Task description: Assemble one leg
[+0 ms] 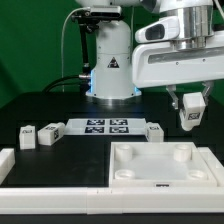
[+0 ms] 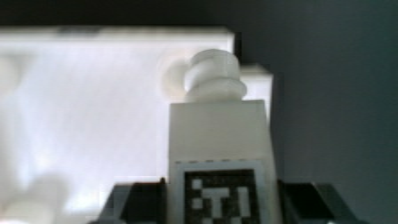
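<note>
My gripper (image 1: 191, 110) is shut on a leg (image 1: 190, 117), a small white block with a black-and-white tag, and holds it in the air above the far right corner of the large white square panel (image 1: 165, 180). In the wrist view the leg (image 2: 221, 135) stands between my fingers (image 2: 134, 200), its threaded tip pointing at the panel's corner (image 2: 107, 110). Three more legs lie on the table: two at the exterior view's left (image 1: 27, 137) (image 1: 50, 131) and one to the right of the marker board (image 1: 154, 131).
The marker board (image 1: 105, 127) lies at the back middle in front of the arm's base (image 1: 110, 75). A white U-shaped rail (image 1: 40, 180) runs along the front of the work area and up both sides.
</note>
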Controlling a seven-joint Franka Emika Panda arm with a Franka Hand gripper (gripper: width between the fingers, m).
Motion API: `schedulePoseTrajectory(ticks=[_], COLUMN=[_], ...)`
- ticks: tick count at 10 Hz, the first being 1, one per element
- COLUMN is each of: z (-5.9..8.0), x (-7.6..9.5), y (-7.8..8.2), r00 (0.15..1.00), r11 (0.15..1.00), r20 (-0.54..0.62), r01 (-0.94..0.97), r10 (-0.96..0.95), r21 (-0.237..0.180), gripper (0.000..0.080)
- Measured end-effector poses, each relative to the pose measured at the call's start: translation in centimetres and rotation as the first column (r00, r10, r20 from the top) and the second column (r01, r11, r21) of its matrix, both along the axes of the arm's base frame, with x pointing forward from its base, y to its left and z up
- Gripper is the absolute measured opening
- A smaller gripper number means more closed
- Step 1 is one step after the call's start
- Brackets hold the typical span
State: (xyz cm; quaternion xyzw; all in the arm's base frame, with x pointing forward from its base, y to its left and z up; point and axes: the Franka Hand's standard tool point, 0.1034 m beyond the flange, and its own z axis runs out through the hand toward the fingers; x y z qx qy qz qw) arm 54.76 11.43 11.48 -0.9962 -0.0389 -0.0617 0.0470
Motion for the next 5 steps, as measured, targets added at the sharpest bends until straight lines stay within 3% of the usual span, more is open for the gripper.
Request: schedulePoseTrajectory(ticks=[2,4,5], z=[0.1,0.1,0.3], x=[2.1,2.2,2.7], y=[-0.4,-0.3,-0.4], r00=[0.999,0.998,0.984], r11=[1.000,1.000,1.000], r20=[0.035,0.064,0.175], r01=[-0.029,-0.027,-0.018], r10=[0.029,0.027,0.017], r21=[-0.002,0.000,0.004], gripper=[0.0291,0.0291,0.0291])
